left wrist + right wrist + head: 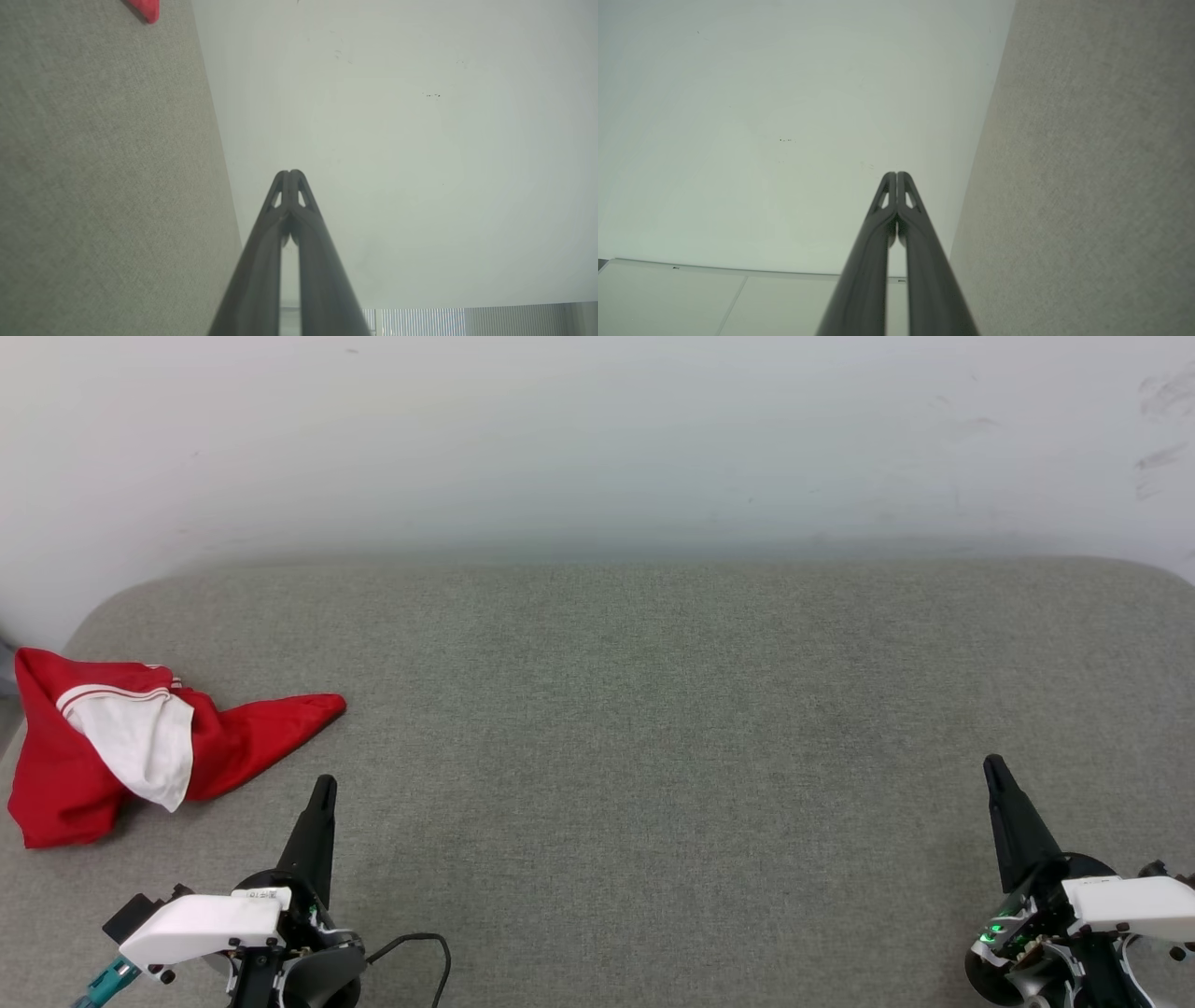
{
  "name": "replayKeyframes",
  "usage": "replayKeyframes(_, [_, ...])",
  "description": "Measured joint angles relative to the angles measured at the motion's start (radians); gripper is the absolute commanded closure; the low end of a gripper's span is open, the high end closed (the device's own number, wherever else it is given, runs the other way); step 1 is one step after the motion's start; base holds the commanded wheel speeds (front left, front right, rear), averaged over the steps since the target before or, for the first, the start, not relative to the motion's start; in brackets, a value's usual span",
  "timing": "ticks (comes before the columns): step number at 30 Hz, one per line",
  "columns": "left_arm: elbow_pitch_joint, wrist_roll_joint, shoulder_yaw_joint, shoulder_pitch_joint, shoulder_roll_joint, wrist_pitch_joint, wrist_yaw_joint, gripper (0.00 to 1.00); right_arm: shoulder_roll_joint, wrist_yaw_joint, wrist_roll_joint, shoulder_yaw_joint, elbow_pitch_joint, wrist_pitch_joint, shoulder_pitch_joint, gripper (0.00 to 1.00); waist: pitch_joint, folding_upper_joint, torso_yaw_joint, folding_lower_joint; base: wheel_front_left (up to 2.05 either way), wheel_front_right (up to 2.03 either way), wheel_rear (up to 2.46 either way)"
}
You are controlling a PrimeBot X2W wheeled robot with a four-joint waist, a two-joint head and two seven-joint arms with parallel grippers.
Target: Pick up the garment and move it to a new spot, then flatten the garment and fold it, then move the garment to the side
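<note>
The garment [84, 775] lies crumpled at the far left edge of the grey fabric surface [653, 728]. It is red with a white sleeve [140, 737] and striped trim on top, and one red corner [145, 9] reaches toward the middle. My left gripper [324, 786] is shut and empty, just right of and below that corner, apart from the cloth. At the lower right my right gripper [993, 765] is also shut and empty, far from the garment. Both wrist views show fingertips pressed together: left gripper [289, 173], right gripper [896, 174].
A white wall [597, 439] rises behind the surface's rounded far edge. A black cable [420, 947] loops beside my left wrist. The surface's left edge runs under the garment.
</note>
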Motion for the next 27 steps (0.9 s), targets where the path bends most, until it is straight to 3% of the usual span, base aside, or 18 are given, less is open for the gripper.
replayKeyframes(27, [0.000,0.000,0.000,0.000,0.000,0.000,0.000,1.00,0.000,0.000,0.000,0.000,0.000,0.000,0.000,1.00,0.000,0.0000,0.000,0.0000,0.00,0.00,0.00])
